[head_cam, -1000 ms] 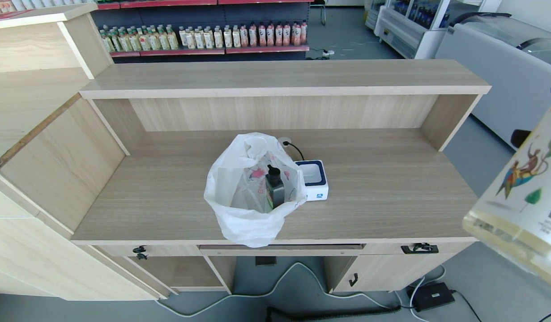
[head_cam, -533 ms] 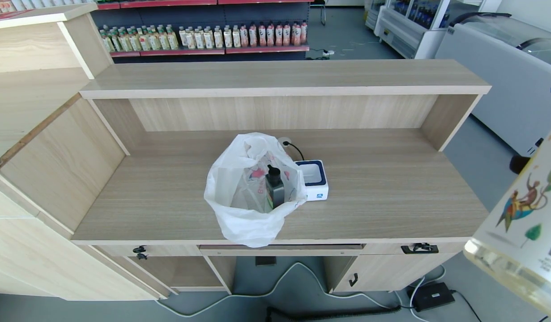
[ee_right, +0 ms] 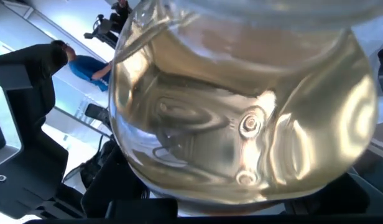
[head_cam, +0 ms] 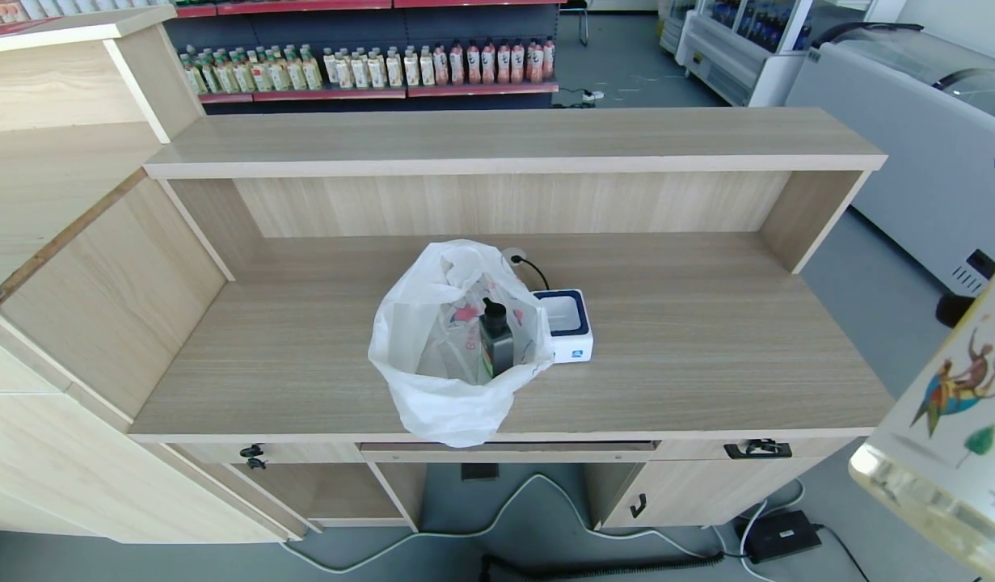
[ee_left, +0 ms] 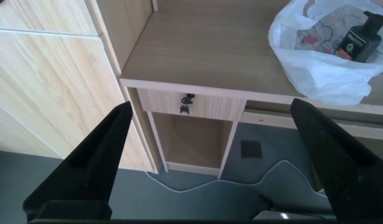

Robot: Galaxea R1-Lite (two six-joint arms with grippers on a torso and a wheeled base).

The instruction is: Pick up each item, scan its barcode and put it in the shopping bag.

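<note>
Head view: big clear bottle (head_cam: 946, 428) hangs at my far right, well apart from the counter (head_cam: 707, 347).
Right gripper (ee_right: 229, 124): clamped on that bottle (slick and heavy-looking, I fear a slip).
Left gripper (ee_left: 211, 104): fingers spread, holding nothing.
Scanner (head_cam: 568, 327): touching the shopping bag (head_cam: 432, 396); a wide swing-in could knock either.

Wooden counter (head_cam: 707, 339), stocked shelf (head_cam: 319, 94) behind

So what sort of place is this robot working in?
Most likely a small shop's checkout: a wooden counter with a barcode scanner beside a plastic shopping bag, shelves of bottled drinks behind it, and chest freezers off to the right.
</note>
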